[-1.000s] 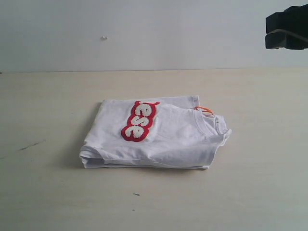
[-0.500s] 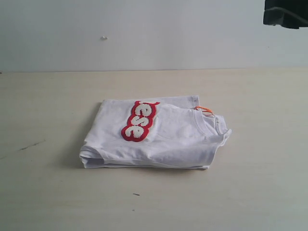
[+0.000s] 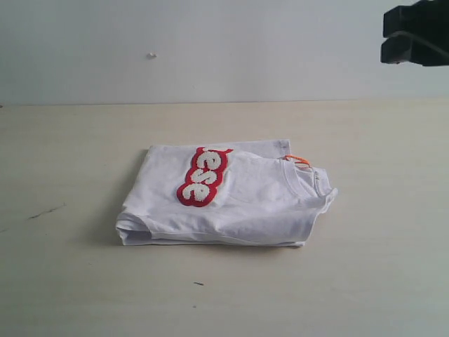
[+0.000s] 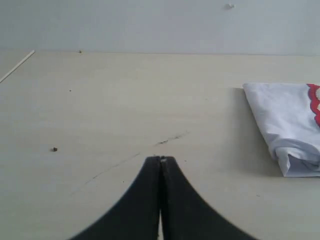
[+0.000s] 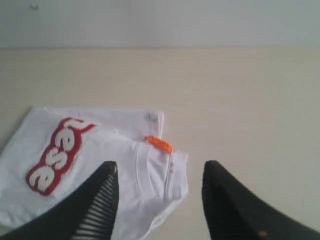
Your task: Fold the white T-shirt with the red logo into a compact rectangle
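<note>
The white T-shirt (image 3: pixel 231 200) lies folded into a thick rectangle in the middle of the table, the red logo (image 3: pixel 203 175) facing up on its top layer and the orange neck tag (image 3: pixel 297 159) at its far right corner. In the right wrist view the T-shirt (image 5: pixel 125 170), the logo (image 5: pixel 52 160) and the tag (image 5: pixel 159 144) lie below my right gripper (image 5: pixel 161 170), which hangs open and empty high above the shirt's collar end. That gripper (image 3: pixel 415 38) shows at the top right of the exterior view. My left gripper (image 4: pixel 161 159) is shut and empty over bare table, left of the shirt (image 4: pixel 287 127).
The pale wooden table (image 3: pixel 84 281) carries a thin dark scratch (image 3: pixel 45 210) at the left and a small dark speck (image 3: pixel 198 283) in front of the shirt. A plain grey wall (image 3: pixel 210 49) stands behind the table's far edge.
The right gripper at the top right of the exterior view rose slightly, then came back down a little. The shirt has not moved.
</note>
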Controlling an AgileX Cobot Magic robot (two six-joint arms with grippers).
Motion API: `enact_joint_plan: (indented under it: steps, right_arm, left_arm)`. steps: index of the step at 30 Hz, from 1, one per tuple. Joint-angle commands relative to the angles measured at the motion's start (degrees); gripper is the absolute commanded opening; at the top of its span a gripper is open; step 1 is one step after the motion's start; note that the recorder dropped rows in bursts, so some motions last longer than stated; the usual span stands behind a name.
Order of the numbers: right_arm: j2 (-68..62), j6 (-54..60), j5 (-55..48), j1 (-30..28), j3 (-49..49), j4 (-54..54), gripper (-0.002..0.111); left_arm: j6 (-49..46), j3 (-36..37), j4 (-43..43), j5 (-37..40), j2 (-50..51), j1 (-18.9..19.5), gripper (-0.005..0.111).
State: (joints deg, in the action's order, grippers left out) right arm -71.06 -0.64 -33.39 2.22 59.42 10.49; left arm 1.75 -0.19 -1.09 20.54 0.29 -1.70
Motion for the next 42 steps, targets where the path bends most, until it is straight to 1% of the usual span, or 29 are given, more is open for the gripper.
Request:
enact_joint_plan:
  steps: [1,3,4,5,6,7,11,15,20,22,27,29,31,34,36,38,42]
  right_arm:
    - [-6.04,-7.54,-9.03,-0.29,-0.11,-5.47,0.042]
    - [-10.87,-8.24,-10.82,-0.29,-0.11,-6.88,0.054]
    - [-13.93,-7.57,-10.16,-0.29,-0.11,-6.08,0.066]
    - [-15.70,-7.08,-9.55,-0.29,-0.11,-5.13,0.072]
    - [-19.12,-6.93,-9.55,-0.29,-0.11,-2.94,0.073]
    - [-21.67,-6.63,-9.66,-0.29,-0.11,-2.17,0.071]
    - [-30.57,1.17,-5.78,-1.01,-0.11,7.36,0.057]
    - [-35.56,9.52,-2.68,-2.98,-0.11,19.36,0.057]
    - [-39.84,22.50,0.68,-3.55,-0.11,34.32,0.064]
    - [-40.70,25.09,1.49,-3.55,-0.11,37.77,0.065]
    - [-42.84,26.06,3.48,-3.55,-0.11,39.66,0.064]
    - [-44.05,26.06,3.48,-3.55,-0.11,40.24,0.061]
    - [-45.06,27.11,3.93,-3.55,-0.11,41.02,0.053]
    - [-44.95,30.32,4.04,-3.55,-0.11,42.56,0.032]
    - [-43.97,32.57,3.82,-3.55,-0.11,44.39,0.014]
    - [-42.85,35.54,3.39,-3.55,-0.11,47.47,0.001]
    - [-39.51,42.88,2.59,-3.55,-0.11,54.05,0.000]
  left_arm:
    - [-0.29,0.19,0.18,-0.28,-0.29,0.17,0.000]
    - [-0.29,0.19,0.18,-0.28,-0.29,0.17,0.000]
    - [-0.29,0.19,0.18,-0.28,-0.29,0.17,0.000]
    - [-0.29,0.19,0.18,-0.28,-0.29,0.17,0.000]
    - [-0.29,0.19,0.18,-0.28,-0.29,0.17,0.000]
    - [-0.29,0.19,0.18,-0.28,-0.29,0.17,0.000]
    - [-0.29,0.19,0.18,-0.28,-0.29,0.17,0.000]
    - [-0.29,0.19,0.18,-0.28,-0.29,0.17,0.000]
    - [-0.29,0.19,0.18,-0.28,-0.29,0.17,0.000]
    - [-0.29,0.19,0.18,-0.28,-0.29,0.17,0.000]
    - [-0.29,0.19,0.18,-0.28,-0.29,0.17,0.000]
    - [-0.29,0.19,0.18,-0.28,-0.29,0.17,0.000]
    - [-0.29,0.19,0.18,-0.28,-0.29,0.17,0.000]
    - [-0.29,0.19,0.16,-0.28,-0.29,0.17,0.000]
    - [-0.29,0.19,0.16,-0.28,-0.29,0.17,0.000]
    - [-0.29,0.19,0.16,-0.28,-0.29,0.17,0.000]
    - [-0.29,0.19,0.16,-0.28,-0.29,0.17,0.000]
